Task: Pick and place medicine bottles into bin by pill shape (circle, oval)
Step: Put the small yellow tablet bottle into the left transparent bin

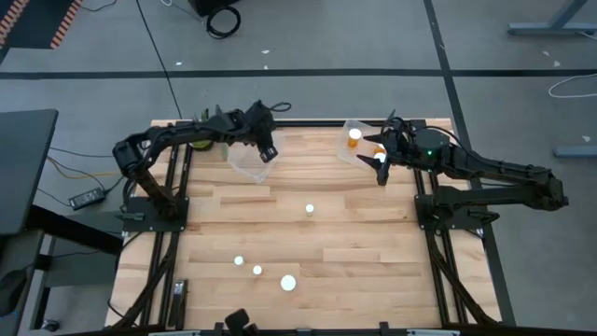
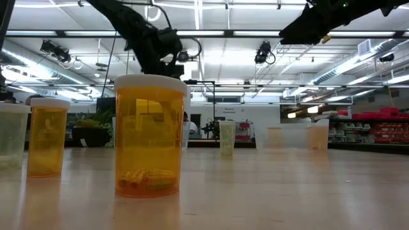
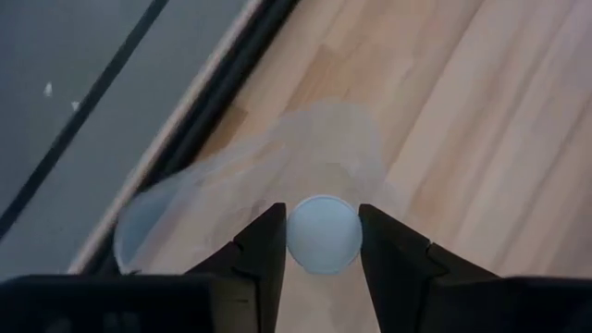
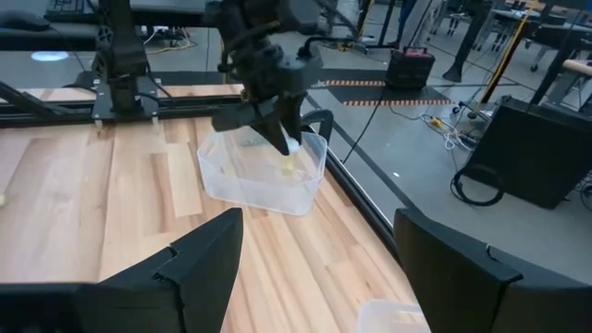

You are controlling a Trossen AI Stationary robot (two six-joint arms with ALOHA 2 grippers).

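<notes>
My left gripper [image 1: 266, 149] is shut on a white-capped medicine bottle [image 3: 324, 234] in the left clear bin [image 1: 248, 161]. The bottle also shows in the right wrist view [image 4: 291, 144]. My right gripper [image 1: 382, 166] is open and empty [image 4: 314, 268], high above the right clear bin [image 1: 347, 149]. That bin holds an orange bottle [image 1: 354, 136]. Several bottles stand upright on their bases on the table: one in the middle [image 1: 310, 209] and three nearer the front [image 1: 239, 260], [image 1: 257, 270], [image 1: 288, 282]. The low view shows them close up [image 2: 150, 137]. My left gripper pinches the bottle's white cap [image 3: 324, 242] by its two opposite sides between its two fingers [image 3: 264, 254]. The fingers come from above, pointing down. The cap's round top faces up, and the bottle's body hangs down inside the bin.
A green potted plant [image 1: 200, 143] stands at the table's far left corner, partly under my left arm. Black frame rails run along the table's left [image 1: 173, 215] and right [image 1: 429, 224] sides. Bare wood [image 1: 354, 243] lies between the bins and the front bottles.
</notes>
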